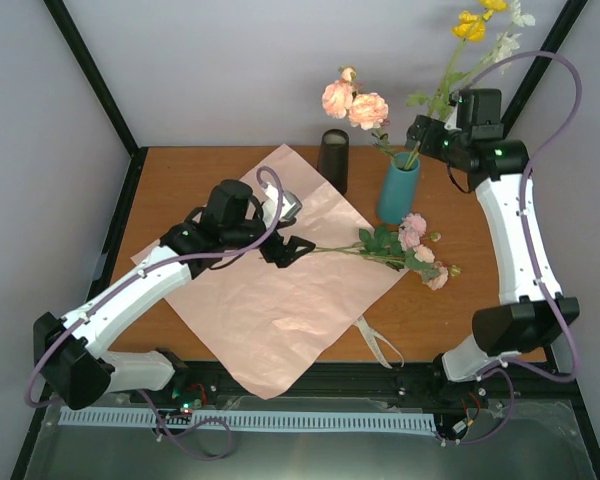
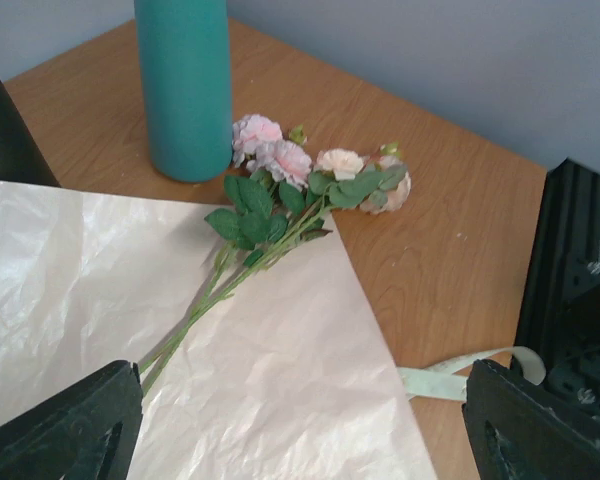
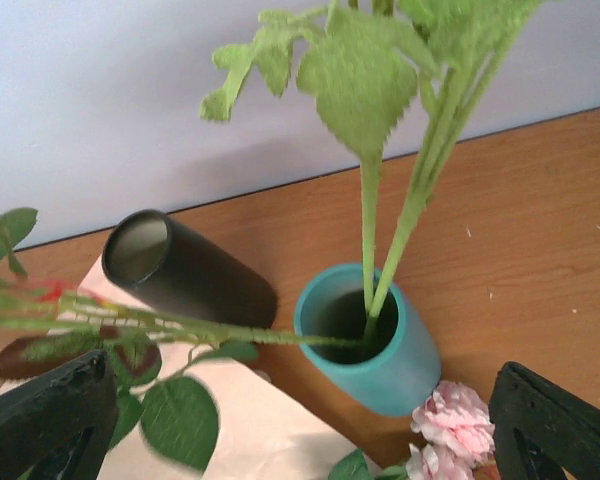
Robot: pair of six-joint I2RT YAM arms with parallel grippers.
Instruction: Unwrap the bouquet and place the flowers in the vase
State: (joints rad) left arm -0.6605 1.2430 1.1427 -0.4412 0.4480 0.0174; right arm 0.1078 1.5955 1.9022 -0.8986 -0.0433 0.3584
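Flowers (image 1: 405,250), 1 pink bunch, lie across the corner of the pink paper (image 1: 270,310) below the vase (image 1: 397,190). Heads point right and stems run left, ending just at the left gripper (image 1: 285,250), which is wide and empty. The right gripper (image 1: 421,137), also wide and empty, hangs by the vase mouth, so the left arm is nearer.

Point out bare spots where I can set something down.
Bare wood of the table lies at its back left corner, behind the pink paper; the paper's near half is bare too. Crowded: the back right, where the black cylinder, teal vase, loose flowers and right gripper sit close together.
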